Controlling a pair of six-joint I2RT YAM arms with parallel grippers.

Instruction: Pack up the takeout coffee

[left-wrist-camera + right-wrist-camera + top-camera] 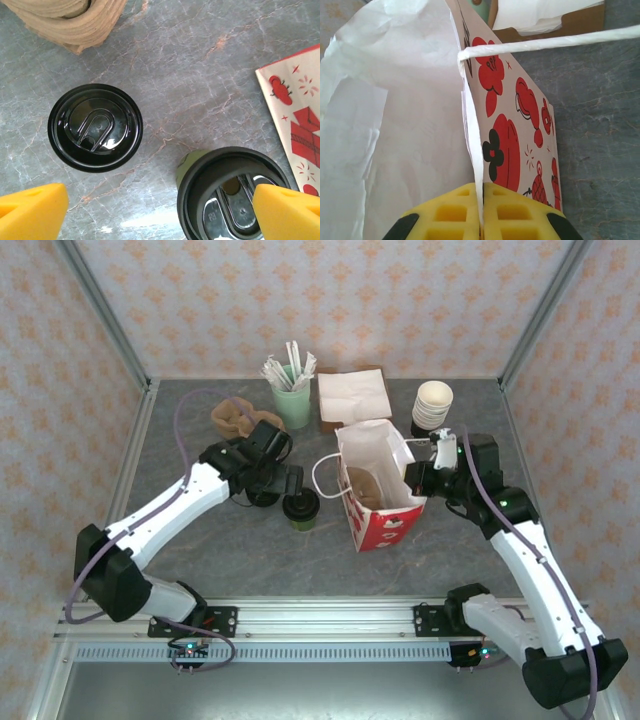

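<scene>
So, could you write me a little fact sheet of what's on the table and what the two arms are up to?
Coffee cup: lid on, standing beside the bag, not yet packed
Paper bag: red-patterned, upright, mouth open
Left claw: open, one finger over the cup's lid, gripping nothing
Right claw: pinched shut on the bag's wall
Spare lid: black, lying flat beside the cup

Takeout coffee (300, 510) just left of bag (385, 525), loose lid (95, 127) farther left, stacked cups (432, 405) behind-right, napkins (353, 392) behind.
</scene>
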